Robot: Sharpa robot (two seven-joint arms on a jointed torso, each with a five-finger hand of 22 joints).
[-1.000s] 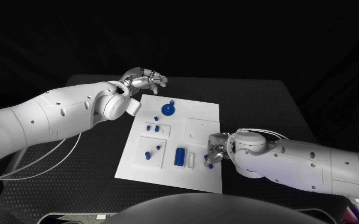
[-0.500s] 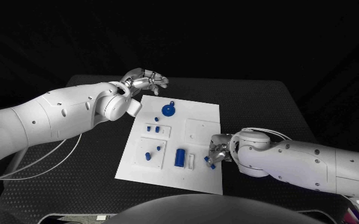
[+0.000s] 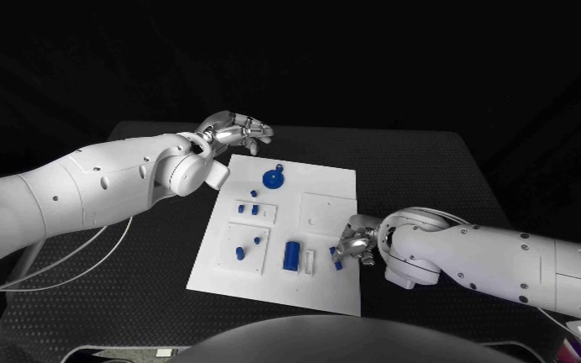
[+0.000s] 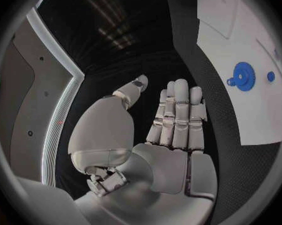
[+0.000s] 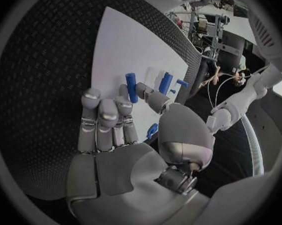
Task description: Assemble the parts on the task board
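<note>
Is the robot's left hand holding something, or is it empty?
Empty. The left hand hangs beside the far corner of the white board, fingers straight and side by side, palm bare, nothing between the fingers and the thumb.

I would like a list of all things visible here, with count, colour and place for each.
table: one, black, under everything.
task board: one, white, middle of the table.
gear: one, blue, round, far end of the board.
cylinder: one, blue, near part of the board.
small parts: several, blue, on the board's left half.
left hand: one, silver, open, beyond the board's far left corner.
right hand: one, silver, at a small blue piece beside the cylinder; grip unclear.
</note>
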